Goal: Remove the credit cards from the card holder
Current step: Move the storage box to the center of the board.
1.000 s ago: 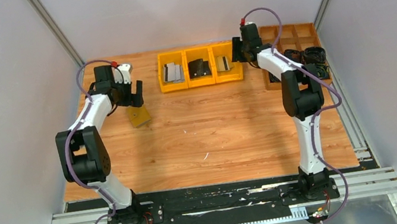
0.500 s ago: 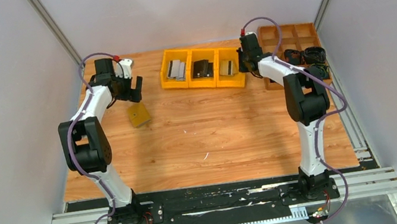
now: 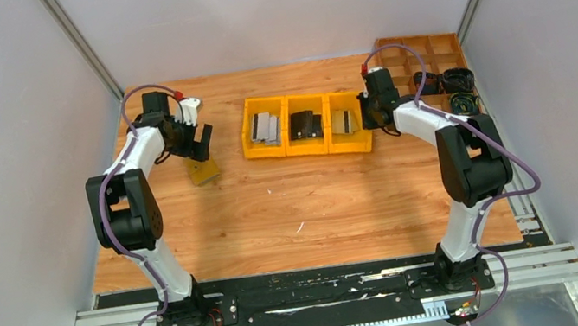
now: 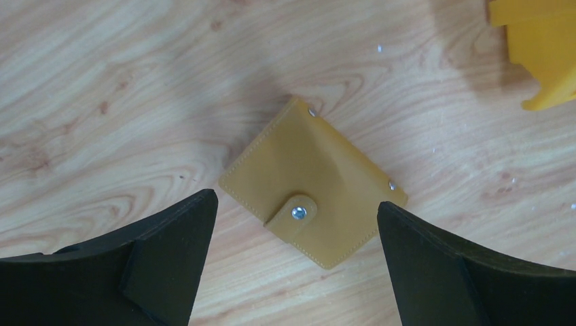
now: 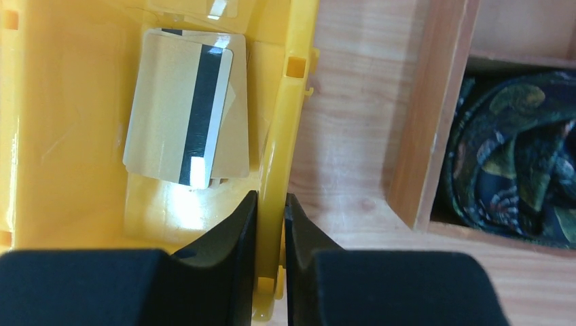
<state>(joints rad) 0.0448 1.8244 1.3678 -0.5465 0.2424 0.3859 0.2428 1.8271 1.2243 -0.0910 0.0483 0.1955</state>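
Observation:
The card holder (image 3: 203,170) (image 4: 316,197) lies flat on the wooden table at the left. It is mustard yellow and its snap strap is fastened. The credit cards are hidden inside it. My left gripper (image 3: 199,142) (image 4: 295,200) hovers just above the holder, open wide, with a finger on either side and touching nothing. My right gripper (image 3: 367,111) (image 5: 270,197) is shut on the right wall (image 5: 292,102) of the row of yellow bins (image 3: 309,147).
The right bin holds a stack of pale cards with a black stripe (image 5: 180,122). Black card holders are in the middle bin and silvery pieces (image 3: 265,126) in the left one. A brown wooden divided tray (image 3: 425,49) with dark items (image 5: 516,156) stands at the far right.
My right gripper closed on the bin wall and dragged the row of yellow bins nearer and to the right. The left gripper shifted slightly and stays open over the holder.

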